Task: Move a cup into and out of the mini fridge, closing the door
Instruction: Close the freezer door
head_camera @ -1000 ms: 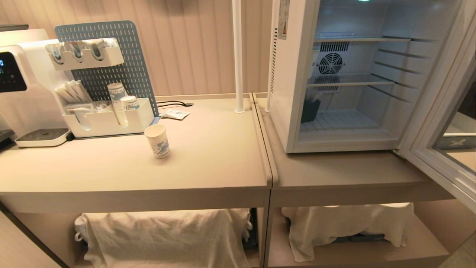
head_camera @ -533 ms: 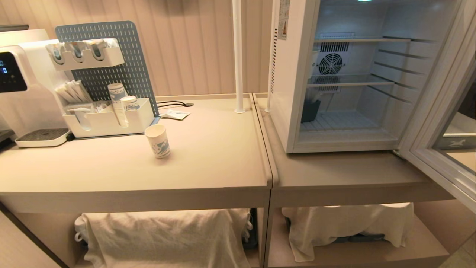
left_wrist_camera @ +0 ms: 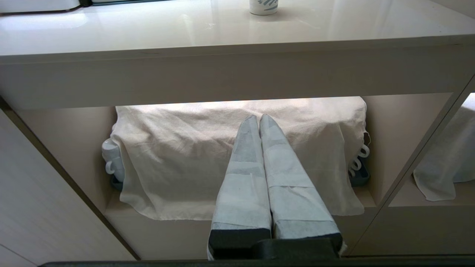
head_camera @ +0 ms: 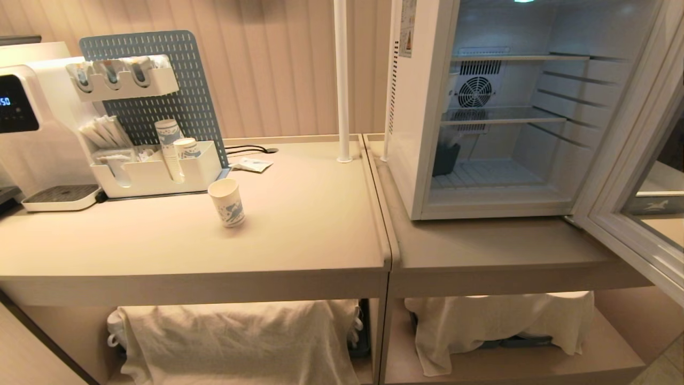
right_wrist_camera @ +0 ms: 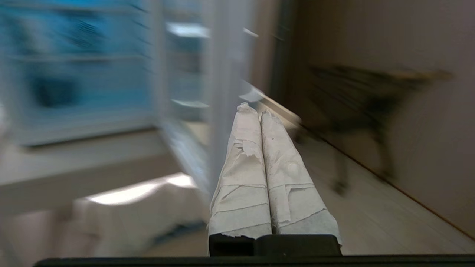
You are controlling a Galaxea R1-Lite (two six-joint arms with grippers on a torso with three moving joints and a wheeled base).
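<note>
A small white cup (head_camera: 226, 202) with a blue pattern stands upright on the left table top; its base also shows in the left wrist view as the cup (left_wrist_camera: 263, 6). The mini fridge (head_camera: 422, 107) stands on the right table, lit inside, with its door (head_camera: 628, 192) swung wide open to the right. Neither arm appears in the head view. My left gripper (left_wrist_camera: 258, 118) is shut and empty, low in front of the left table's under-shelf. My right gripper (right_wrist_camera: 254, 110) is shut and empty, above table height near the open door's edge.
A white organiser (head_camera: 155, 171) with stacked cups and a pegboard (head_camera: 160, 85) sits at the back left, beside a drink machine (head_camera: 21, 107). A white pole (head_camera: 342, 80) rises between the tables. Cloth-covered items (head_camera: 240, 337) fill the lower shelves.
Nothing on the tables has moved in the head view; only the digits on the drink machine's screen have changed. The cup and the open door stay put.
</note>
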